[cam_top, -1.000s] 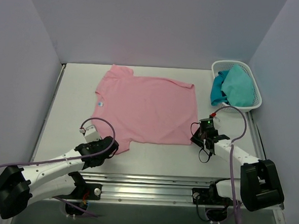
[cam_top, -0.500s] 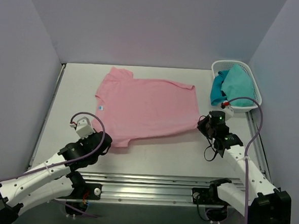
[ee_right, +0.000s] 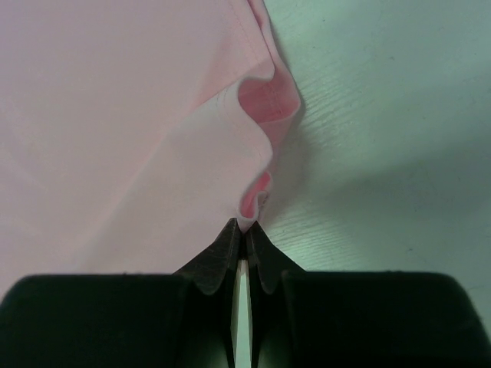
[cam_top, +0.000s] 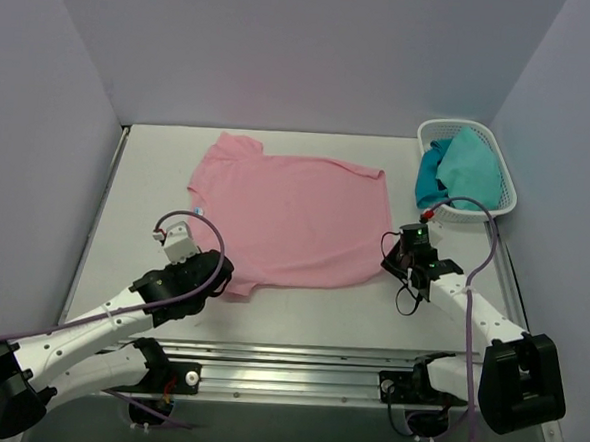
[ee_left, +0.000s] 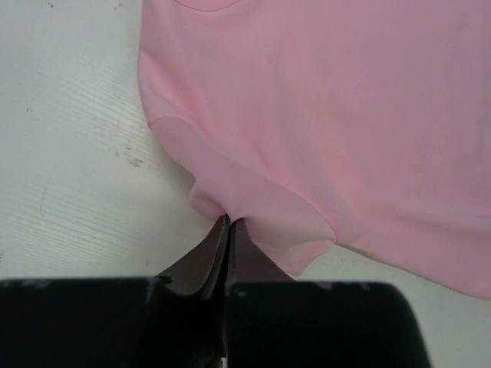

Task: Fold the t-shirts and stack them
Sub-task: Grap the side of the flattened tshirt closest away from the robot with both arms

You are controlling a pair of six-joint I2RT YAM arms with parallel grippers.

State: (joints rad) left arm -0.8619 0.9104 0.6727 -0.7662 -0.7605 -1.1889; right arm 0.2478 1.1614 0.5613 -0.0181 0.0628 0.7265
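the pink t-shirt [cam_top: 290, 216] lies spread flat in the middle of the table [cam_top: 146, 192], neck to the left, hem to the right, one sleeve toward the back wall and the other toward the arms. its pale blue neck label [cam_top: 196, 210] shows just beside the left arm [cam_top: 99, 319].

the left jaws are pressed together on a small fold of the near sleeve's edge; the left wrist view shows the cloth puckering up into the tips. the right jaws are also pressed together, pinching the near hem corner, which bunches into a raised curl in the right wrist view. both pinches look thin, with only a little cloth caught.

judging by this, the first fold is in hand: the near long edge is gripped at both ends and not yet carried over. the next move would call for both arms to lift together, keep the edge taut between them, and lay it over toward the far edge so that the edges meet evenly. uneven travel could skew the fold or pull a pinch loose.

there is bare table beyond the shirt's far edge and to its left. on the right, the white basket [cam_top: 503, 209], holding teal cloth [cam_top: 469, 167], stands near the hem's far corner, so the right arm [cam_top: 470, 307] has less room there. a narrow strip of table separates the shirt from the metal rail [cam_top: 296, 366].
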